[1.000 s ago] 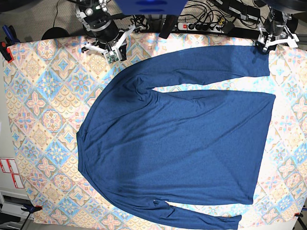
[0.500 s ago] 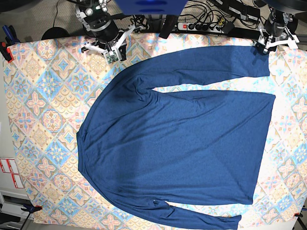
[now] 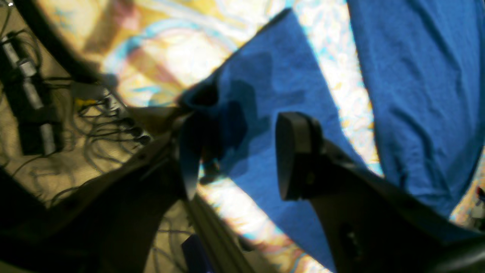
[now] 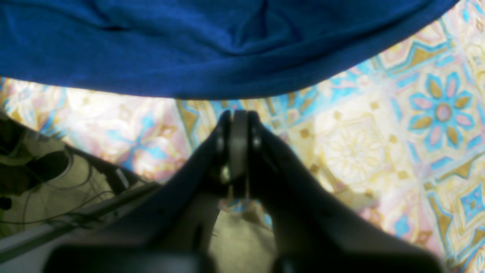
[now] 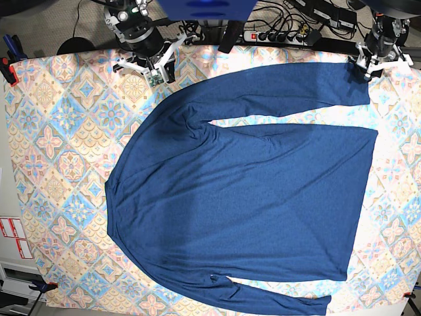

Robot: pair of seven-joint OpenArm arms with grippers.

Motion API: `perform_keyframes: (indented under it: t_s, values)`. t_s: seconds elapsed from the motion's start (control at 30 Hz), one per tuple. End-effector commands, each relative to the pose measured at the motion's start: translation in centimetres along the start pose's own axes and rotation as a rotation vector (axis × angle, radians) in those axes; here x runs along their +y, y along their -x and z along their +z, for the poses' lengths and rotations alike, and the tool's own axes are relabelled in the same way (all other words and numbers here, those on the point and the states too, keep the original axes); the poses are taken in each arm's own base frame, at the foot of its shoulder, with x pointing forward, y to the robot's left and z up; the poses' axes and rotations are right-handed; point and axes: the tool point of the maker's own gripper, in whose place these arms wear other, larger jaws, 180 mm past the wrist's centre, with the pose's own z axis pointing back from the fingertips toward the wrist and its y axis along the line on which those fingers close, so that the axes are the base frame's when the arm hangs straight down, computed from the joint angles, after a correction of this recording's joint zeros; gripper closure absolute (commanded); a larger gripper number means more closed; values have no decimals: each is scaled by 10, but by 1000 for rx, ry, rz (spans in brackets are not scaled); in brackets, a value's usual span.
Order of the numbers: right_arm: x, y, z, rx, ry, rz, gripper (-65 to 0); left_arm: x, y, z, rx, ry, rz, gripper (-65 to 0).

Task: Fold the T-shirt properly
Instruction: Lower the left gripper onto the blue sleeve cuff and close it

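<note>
The T-shirt [image 5: 250, 191] is a plain navy long-sleeved shirt lying flat on the patterned tablecloth [image 5: 59, 151], collar to the left and hem to the right. One sleeve runs along the back to the right corner, the other along the front edge. My left gripper [image 5: 368, 69] is open over the back sleeve's cuff [image 3: 265, 76]; its fingers [image 3: 297, 151] straddle the cuff end without closing on it. My right gripper [image 5: 154, 78] is shut and empty over bare tablecloth, just behind the shirt's shoulder edge [image 4: 227, 49]; in the right wrist view the right gripper [image 4: 237, 144] shows its pads pressed together.
A power strip [image 5: 283, 34] and loose cables lie beyond the table's back edge. A clamp [image 5: 8, 69] grips the cloth at the left edge. White labels [image 5: 13, 237] sit off the table's lower left. The front sleeve reaches the table's front edge.
The left gripper has shifted slightly to the right at the back sleeve's cuff. The right gripper has stayed in place. The shirt has not moved.
</note>
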Motion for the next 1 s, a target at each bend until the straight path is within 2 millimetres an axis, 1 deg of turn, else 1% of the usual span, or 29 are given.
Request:
perform_keyframes:
  t_s: [0.0, 0.17, 0.27, 0.53, 0.7, 0.73, 0.83, 0.9, 0.97]
  values:
    - [1, -7, 2, -30, -1, -4, -2, -3, -11, 3, -23, 15, -18, -299]
    - [1, -7, 2, -30, -1, -4, -2, 8, -5, -1, -3, -11, 7, -299]
    - [1, -7, 2, -30, -1, -4, -2, 16, -2, 1, 5, -28, 9, -299]
    - [1, -7, 2, -30, -1, -4, -2, 17, 0, 1, 9, -32, 9, -299]
    - [1, -7, 2, -30, -1, -4, -2, 15, -1, -1, 5, -26, 10, -293]
    - [1, -7, 2, -30, -1, -4, -2, 14, -2, -1, 4, -25, 10, -280]
    - [1, -7, 2, -30, -1, -6, -2, 5, -6, -6, -6, -6, 13, -191]
    - [1, -7, 2, -30, -1, -6, -2, 6, -6, -8, -6, -8, 20, -138]
    - [1, -7, 2, -30, -1, -6, -2, 7, -6, -12, -5, -9, 31, -130]
